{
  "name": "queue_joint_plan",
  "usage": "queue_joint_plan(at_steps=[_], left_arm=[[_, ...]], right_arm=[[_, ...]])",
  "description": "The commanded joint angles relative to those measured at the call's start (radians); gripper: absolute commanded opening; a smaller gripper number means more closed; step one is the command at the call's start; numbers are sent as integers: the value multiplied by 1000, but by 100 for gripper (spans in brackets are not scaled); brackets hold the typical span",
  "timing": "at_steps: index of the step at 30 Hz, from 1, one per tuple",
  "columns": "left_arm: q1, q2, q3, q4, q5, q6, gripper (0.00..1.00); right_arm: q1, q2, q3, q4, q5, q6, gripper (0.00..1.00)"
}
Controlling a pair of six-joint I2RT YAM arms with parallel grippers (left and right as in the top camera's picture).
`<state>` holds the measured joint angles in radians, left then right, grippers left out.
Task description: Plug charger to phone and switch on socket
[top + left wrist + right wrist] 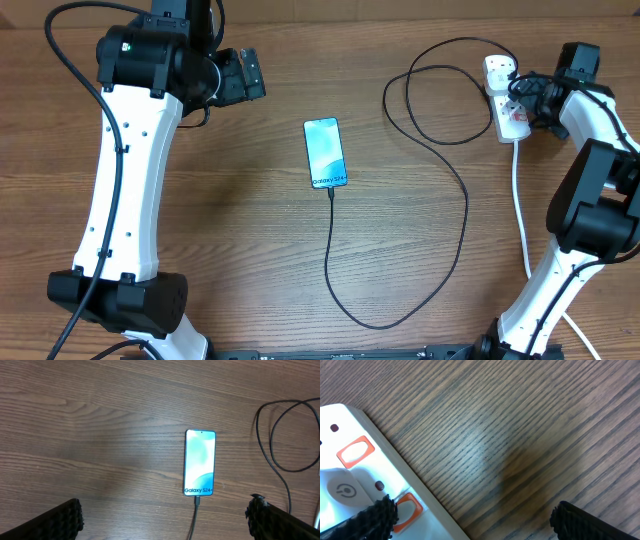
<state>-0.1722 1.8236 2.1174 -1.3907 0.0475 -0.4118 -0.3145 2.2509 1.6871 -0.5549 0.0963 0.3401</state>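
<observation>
The phone (326, 152) lies face up at the table's middle, its blue-cyan screen lit; it also shows in the left wrist view (200, 462). The charger's thin black cable (440, 270) has its tip in the phone's bottom edge (197, 502) and loops right and back to the white socket block (505, 100) at the far right. My left gripper (240, 75) is open and empty, left of the phone. My right gripper (528, 98) is open beside the socket; one finger overlaps the block near an orange-red switch (407, 510).
The socket's thick white lead (520, 210) runs down the right side of the table. A second orange-red switch (355, 452) shows on the block. The cable's loops (430, 100) lie between the phone and the socket.
</observation>
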Motion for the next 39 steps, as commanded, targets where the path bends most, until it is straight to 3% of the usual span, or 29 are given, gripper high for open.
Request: queue_joint_plan(at_steps=[1,23,33,39], left_arm=[[2,7,-3,4,-6,5,100],[2,7,-3,8,-6,5,99],[2,7,-3,8,-6,5,100],[2,7,-3,8,-5,5,100]], right_arm=[[11,40,1,-23,-54,-37,100],[9,26,14,-42,-98,-37,100],[-38,-236,20,-97,-98,1,100],[-46,-438,20,-256,-100,65,100]])
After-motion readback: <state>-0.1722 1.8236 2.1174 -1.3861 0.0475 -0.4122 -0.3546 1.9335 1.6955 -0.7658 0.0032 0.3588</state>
